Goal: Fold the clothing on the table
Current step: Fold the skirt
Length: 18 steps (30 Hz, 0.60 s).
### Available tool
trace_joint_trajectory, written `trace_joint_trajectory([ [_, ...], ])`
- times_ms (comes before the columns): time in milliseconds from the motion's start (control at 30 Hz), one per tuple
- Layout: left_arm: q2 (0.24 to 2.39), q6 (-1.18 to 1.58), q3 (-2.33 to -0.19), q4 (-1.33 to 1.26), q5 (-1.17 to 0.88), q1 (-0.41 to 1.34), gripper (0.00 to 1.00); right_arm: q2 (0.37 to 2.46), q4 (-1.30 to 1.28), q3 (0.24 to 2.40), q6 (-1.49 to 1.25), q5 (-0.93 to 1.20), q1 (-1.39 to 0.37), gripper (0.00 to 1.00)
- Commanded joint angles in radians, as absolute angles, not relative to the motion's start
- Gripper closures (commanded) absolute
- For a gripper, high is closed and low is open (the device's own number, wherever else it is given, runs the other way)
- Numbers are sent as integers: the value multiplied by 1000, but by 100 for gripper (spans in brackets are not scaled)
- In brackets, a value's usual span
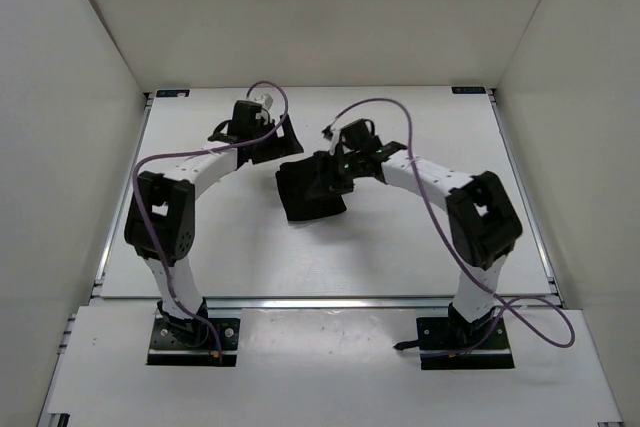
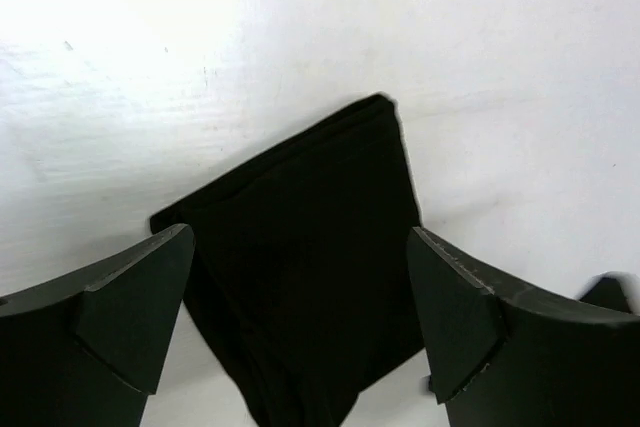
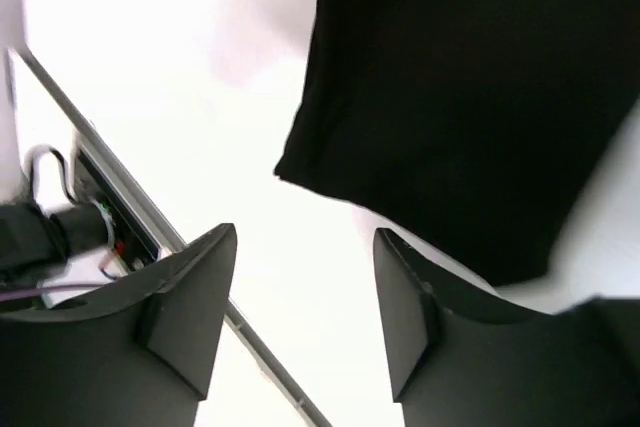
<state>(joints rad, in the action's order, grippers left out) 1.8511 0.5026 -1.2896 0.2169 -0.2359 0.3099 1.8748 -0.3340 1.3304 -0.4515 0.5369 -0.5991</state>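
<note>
The clothing (image 1: 312, 192) is lying as a compact black folded bundle near the middle of the table (image 1: 250, 257), well apart from every edge. In the top view both arms are arching in over it from 6 o'clock. The left gripper (image 1: 275, 142) is poised just beside the bundle's 11 o'clock corner. The right gripper (image 1: 338, 169) is sitting over its 2 o'clock corner, where black on black is hiding whether it is touching the fabric. A purple cable (image 1: 400, 107) is looping along each arm.

In the left wrist view the left gripper (image 2: 300, 317) is looking down on the clothing (image 2: 310, 247). Its fingers (image 2: 130, 312) are standing spread wide, one at 8 o'clock and one at 4 o'clock. The fabric is lying between and beyond them, and they are not pinching it. The bundle is showing as a slanted rectangle, its far corner pointing to 1 o'clock with a layered edge there. White table (image 2: 120, 77) is showing around it.

In the right wrist view the right gripper (image 3: 300, 327) is holding nothing. Its fingers (image 3: 185, 317) are standing apart, with table (image 3: 200, 67) showing between them. The clothing (image 3: 470, 97) is filling the 1 o'clock part of the view, its edge ending just beyond the fingertip at 4 o'clock. A rail (image 3: 55, 97) is running from 10 o'clock towards 6 o'clock.
</note>
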Motion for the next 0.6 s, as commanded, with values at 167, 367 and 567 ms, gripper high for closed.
trace_joint_trajectory([
  [167, 1563, 289, -1293, 434, -39, 293, 1, 1519, -331, 1235, -321, 385, -402, 35],
  [367, 1402, 242, -1157, 590, 117, 295, 2, 1408, -259, 1089, -290, 420, -296, 31],
  [567, 1275, 252, -1062, 657, 176, 304, 2, 1424, -252, 1016, -278, 443, -310, 33],
])
